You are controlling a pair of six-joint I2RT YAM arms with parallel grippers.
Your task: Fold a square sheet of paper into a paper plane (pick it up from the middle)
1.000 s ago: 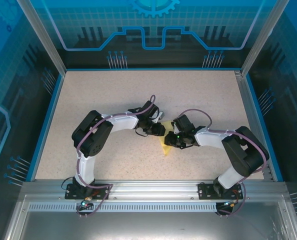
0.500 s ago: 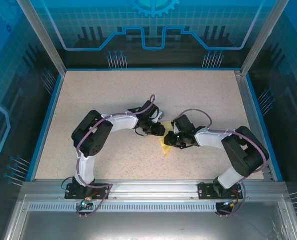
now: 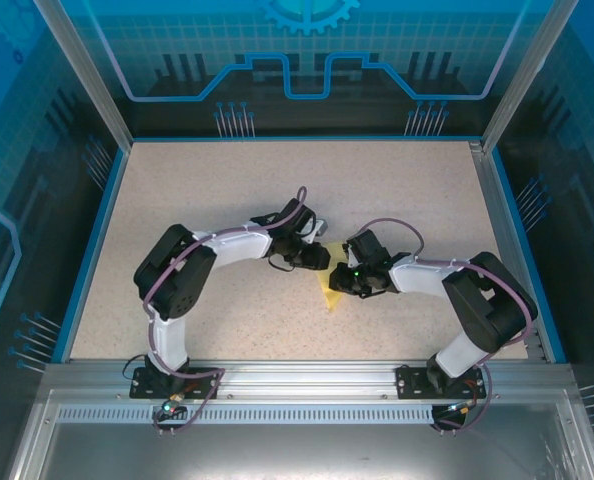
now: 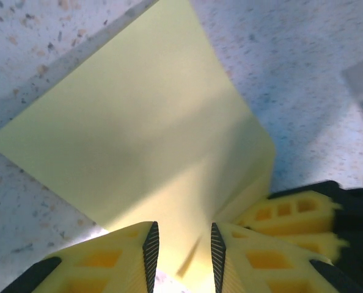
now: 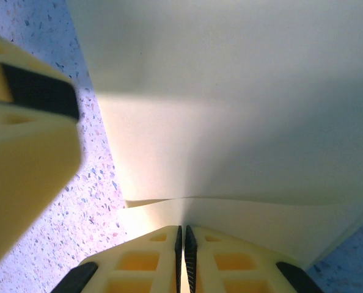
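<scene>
- Yellow and thin, the square sheet of paper [image 3: 329, 292] sits near the middle of the counter [image 3: 207, 190]. It is well away from every edge and right between the two sets of jaws.
- It is not lying flat. From the left wrist, one part [image 4: 126, 128] rests on the counter with straight sides and a pointed corner. Another part bends up toward the jaws, so I think a fold is being made.
- Right jaws are pressed together, with just a thin dark line between them. They pinch the paper [image 5: 230, 91] where two layers meet. I think they hold it there so the sheet cannot slide.
- Left jaws stand a little apart. Paper runs into the gap between the black ridged pads [image 4: 150, 247], but the gap is wider than the paper. It does not look squeezed.
- Both sets of jaws are just beside each other. That way one can hold while the other pushes a crease.
- The paper looks smooth and soft, with gentle shadows where it curves. It would crumple if squeezed hard.
- The fingers are yellow plastic with square holes.
- The counter is hard, flat and speckled, which is good for pressing a crease.
- I see no narrow pointed plane yet, so I think more folds are left.
</scene>
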